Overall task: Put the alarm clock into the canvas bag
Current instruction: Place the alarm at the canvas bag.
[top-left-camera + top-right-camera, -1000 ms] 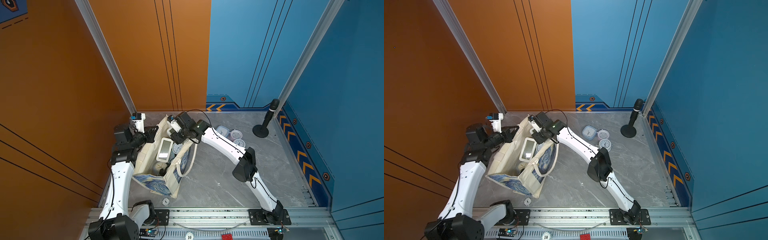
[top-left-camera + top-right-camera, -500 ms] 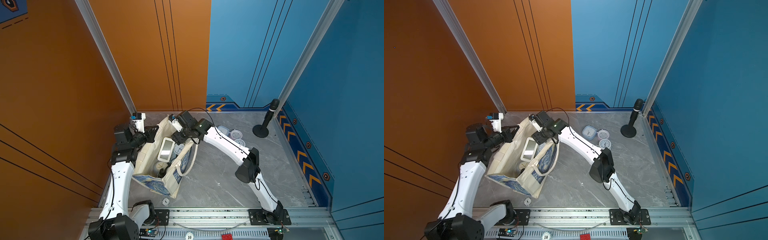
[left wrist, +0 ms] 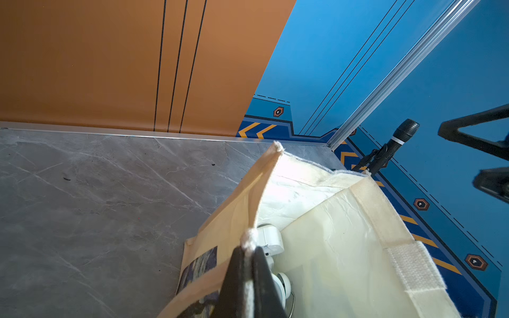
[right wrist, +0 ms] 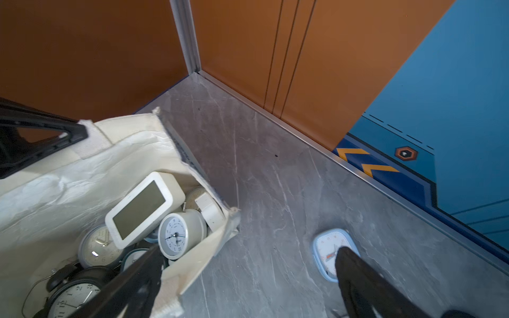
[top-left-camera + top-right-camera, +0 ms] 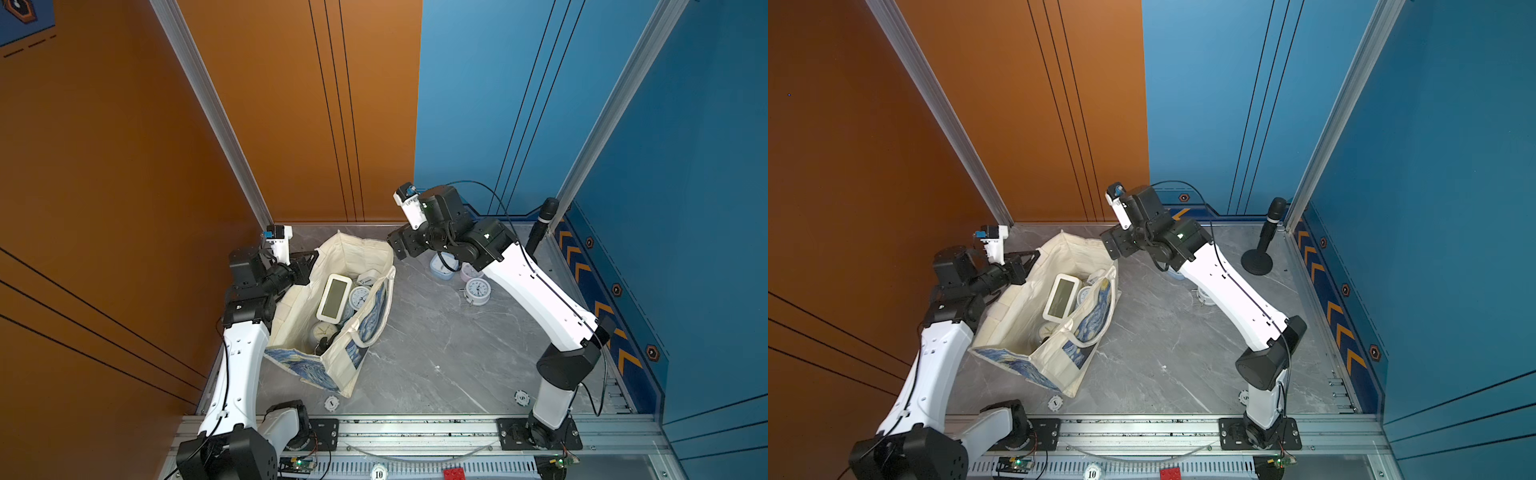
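The cream canvas bag (image 5: 291, 320) (image 5: 1013, 307) stands open at the table's left. My left gripper (image 3: 249, 247) (image 5: 309, 259) is shut on its rim. Inside lie several alarm clocks, with a white digital clock (image 5: 334, 297) (image 4: 140, 210) on top beside a round white clock (image 4: 176, 238). My right gripper (image 4: 249, 249) (image 5: 399, 245) hangs open and empty above the table, just past the bag's far right corner. On the table under it lies a light-blue square clock (image 4: 327, 247) (image 5: 441, 266). Next to that are a pink clock (image 5: 469, 272) and a white twin-bell clock (image 5: 478, 291).
A black microphone on a round stand (image 5: 540, 224) (image 5: 1262, 249) is at the back right corner. Two white round tokens (image 5: 331, 402) (image 5: 521, 397) lie near the front edge. Orange and blue walls close in the left, back and right sides.
My right gripper has risen out of the bag's mouth and pulled back to the right, jaws spreading wider. The white digital clock stays in the bag. The left arm has not moved.
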Robot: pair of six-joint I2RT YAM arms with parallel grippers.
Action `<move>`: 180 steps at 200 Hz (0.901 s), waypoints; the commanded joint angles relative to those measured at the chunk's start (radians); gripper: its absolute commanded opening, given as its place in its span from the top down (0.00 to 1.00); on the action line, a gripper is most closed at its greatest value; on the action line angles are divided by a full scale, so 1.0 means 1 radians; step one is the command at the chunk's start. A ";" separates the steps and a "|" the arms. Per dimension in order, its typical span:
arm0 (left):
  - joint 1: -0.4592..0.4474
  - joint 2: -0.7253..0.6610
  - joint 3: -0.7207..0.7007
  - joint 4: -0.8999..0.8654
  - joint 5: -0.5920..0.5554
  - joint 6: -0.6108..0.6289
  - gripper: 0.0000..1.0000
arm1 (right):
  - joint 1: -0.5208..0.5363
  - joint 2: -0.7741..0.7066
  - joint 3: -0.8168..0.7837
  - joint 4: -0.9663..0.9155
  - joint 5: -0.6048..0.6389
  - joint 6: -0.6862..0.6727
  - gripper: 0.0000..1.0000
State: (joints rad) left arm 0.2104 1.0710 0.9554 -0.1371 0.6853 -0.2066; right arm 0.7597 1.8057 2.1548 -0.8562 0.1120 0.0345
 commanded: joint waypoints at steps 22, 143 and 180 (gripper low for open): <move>0.003 -0.005 0.001 0.035 0.016 -0.005 1.00 | -0.103 -0.054 -0.149 -0.012 0.076 0.103 0.00; 0.003 0.000 0.002 0.037 0.018 -0.008 1.00 | -0.422 -0.086 -0.667 0.079 0.142 0.402 0.00; 0.004 0.003 0.000 0.036 0.015 -0.007 1.00 | -0.442 -0.020 -0.681 0.072 0.180 0.627 0.00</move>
State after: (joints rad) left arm 0.2104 1.0718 0.9554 -0.1368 0.6853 -0.2070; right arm 0.3256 1.7420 1.4906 -0.7963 0.2417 0.4728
